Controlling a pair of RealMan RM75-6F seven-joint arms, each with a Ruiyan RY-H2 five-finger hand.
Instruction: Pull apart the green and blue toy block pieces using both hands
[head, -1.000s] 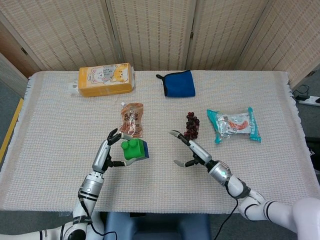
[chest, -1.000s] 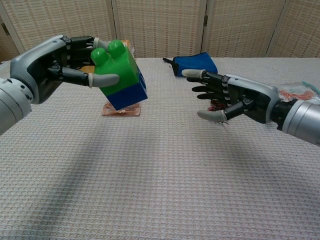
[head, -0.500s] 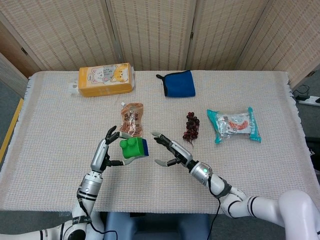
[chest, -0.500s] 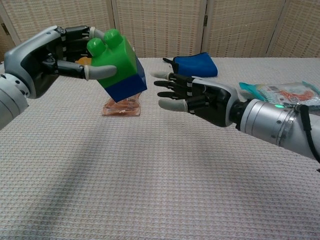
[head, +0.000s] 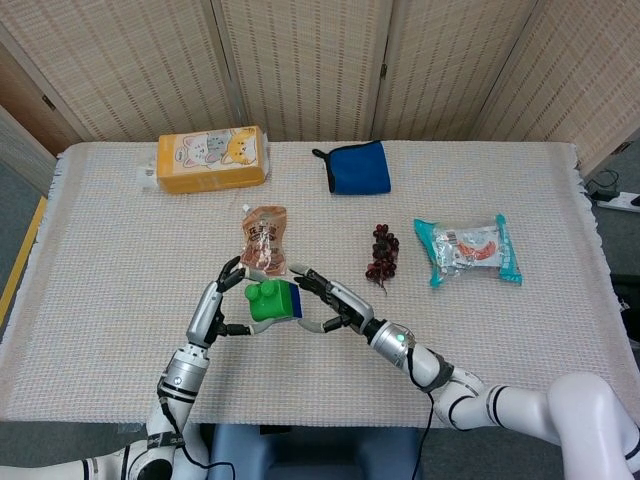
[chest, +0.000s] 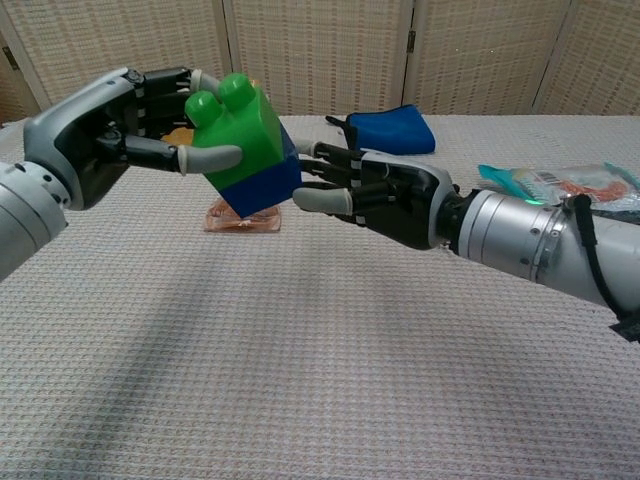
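Since 0.5 s ago we have brought our right hand (chest: 375, 190) leftward until its spread fingers (chest: 322, 200) reach the blue block (chest: 262, 188), touching its side without clearly gripping it. Our left hand (chest: 115, 135) holds the green block (chest: 240, 130) between thumb and curled fingers, joined pair raised above the table (chest: 300, 350).
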